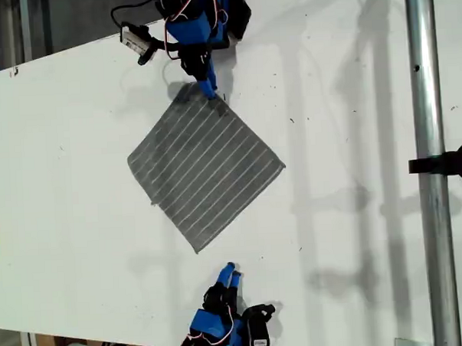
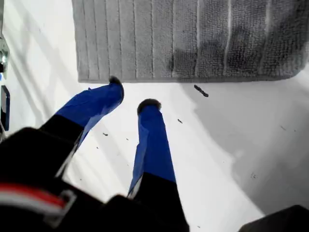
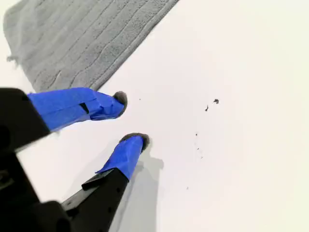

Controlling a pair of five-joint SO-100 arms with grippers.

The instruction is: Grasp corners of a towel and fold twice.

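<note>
Grey with thin white stripes, the towel (image 1: 204,166) lies flat and unfolded as a diamond at the centre-left of the exterior view on the white table (image 1: 352,137), so neither fold is made. At its top corner (image 1: 187,90) my first gripper (image 2: 133,94) has its jaws partly spread and empty, tips at the hem. My second gripper (image 3: 128,118), also parted and empty, sits at lower centre just beside the bottom corner (image 1: 197,247); I judge both grasps and both folds remain.

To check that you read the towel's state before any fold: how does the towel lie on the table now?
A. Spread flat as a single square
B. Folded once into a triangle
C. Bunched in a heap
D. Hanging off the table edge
A: the towel lies flat as a single square, all four corners showing on the table.
</note>
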